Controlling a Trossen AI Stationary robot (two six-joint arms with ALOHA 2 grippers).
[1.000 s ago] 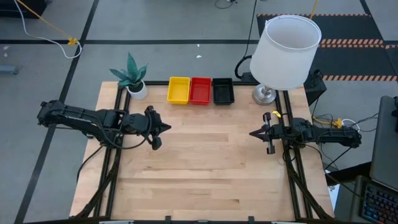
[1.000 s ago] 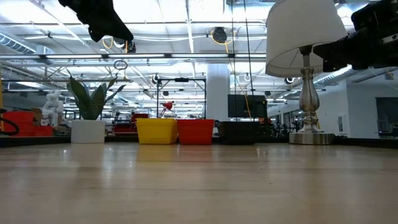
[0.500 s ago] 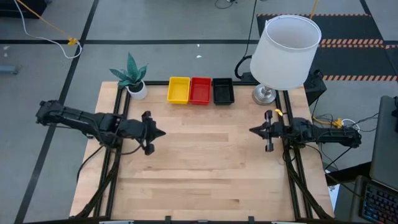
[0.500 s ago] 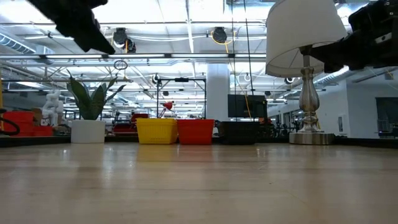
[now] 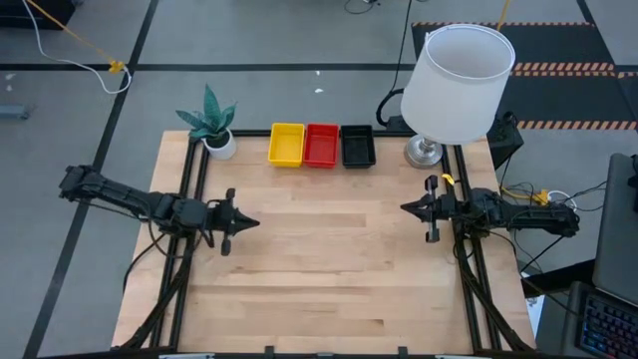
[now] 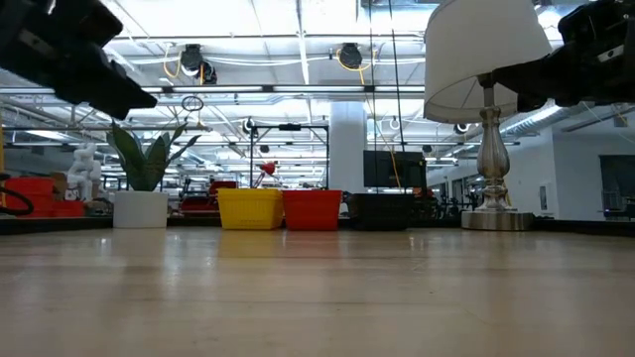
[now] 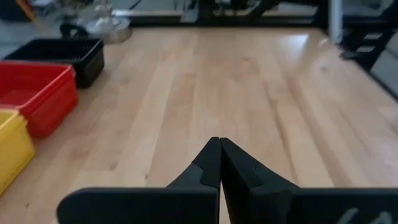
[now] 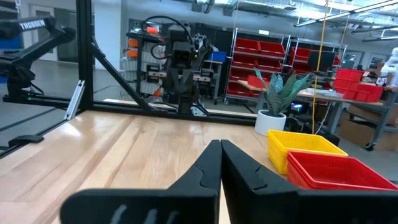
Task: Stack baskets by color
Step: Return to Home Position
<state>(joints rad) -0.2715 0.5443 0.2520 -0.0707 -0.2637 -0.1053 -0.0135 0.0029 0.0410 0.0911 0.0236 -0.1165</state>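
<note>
Three baskets stand side by side on their bases along the table's far edge: a yellow basket [image 5: 286,144], a red basket [image 5: 321,145] and a black basket [image 5: 357,146]. My left gripper [image 5: 253,222] is shut and empty at the table's left side, well short of them. My right gripper [image 5: 405,209] is shut and empty at the table's right side. In the left wrist view the closed fingertips [image 7: 219,144] point across bare wood, with the black basket [image 7: 62,55], red basket [image 7: 37,87] and yellow basket [image 7: 9,146] off to one side.
A white lamp [image 5: 459,80] stands at the far right corner, close behind my right arm. A small potted plant [image 5: 212,125] sits at the far left corner. The wooden table [image 5: 329,269] shows bare wood between and in front of the arms.
My left gripper has drawn back toward the table's left edge and sunk lower, staying shut; in the low view it has dropped and slid out toward the picture's left. The baskets have not moved.
</note>
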